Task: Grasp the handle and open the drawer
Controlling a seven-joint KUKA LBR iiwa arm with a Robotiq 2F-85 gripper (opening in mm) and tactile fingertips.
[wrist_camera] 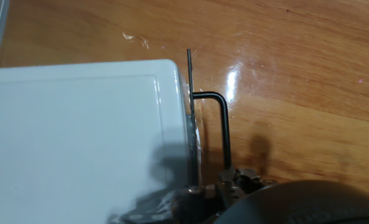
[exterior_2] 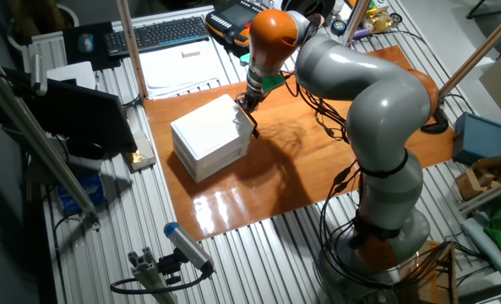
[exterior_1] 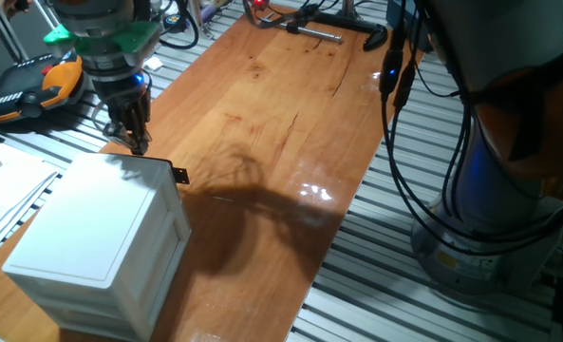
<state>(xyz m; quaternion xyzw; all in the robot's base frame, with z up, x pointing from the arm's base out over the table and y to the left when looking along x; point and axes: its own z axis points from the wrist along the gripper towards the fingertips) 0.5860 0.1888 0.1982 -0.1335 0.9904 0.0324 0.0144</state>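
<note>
A small white cabinet [exterior_1: 91,228] stands at the left end of the wooden table [exterior_1: 281,123]. The drawer [exterior_1: 170,211] is its top tier and sits flush with the tiers below. The handle [exterior_1: 179,175] is a thin black bent piece on the drawer's front top edge. In the hand view the handle [wrist_camera: 225,130] runs along the front of the cabinet [wrist_camera: 78,137] and down into my fingers. My gripper [exterior_1: 137,142] hangs over the far end of that front edge, its fingers pinched together on the handle. It also shows as the gripper [exterior_2: 248,103] and, at the bottom edge, the gripper [wrist_camera: 224,180].
An orange and black pendant [exterior_1: 34,85] and papers [exterior_1: 6,180] lie left of the cabinet. A black clamp [exterior_1: 347,24] sits at the table's far end. Cables [exterior_1: 395,85] hang by the robot base [exterior_1: 509,218] beyond the right table edge.
</note>
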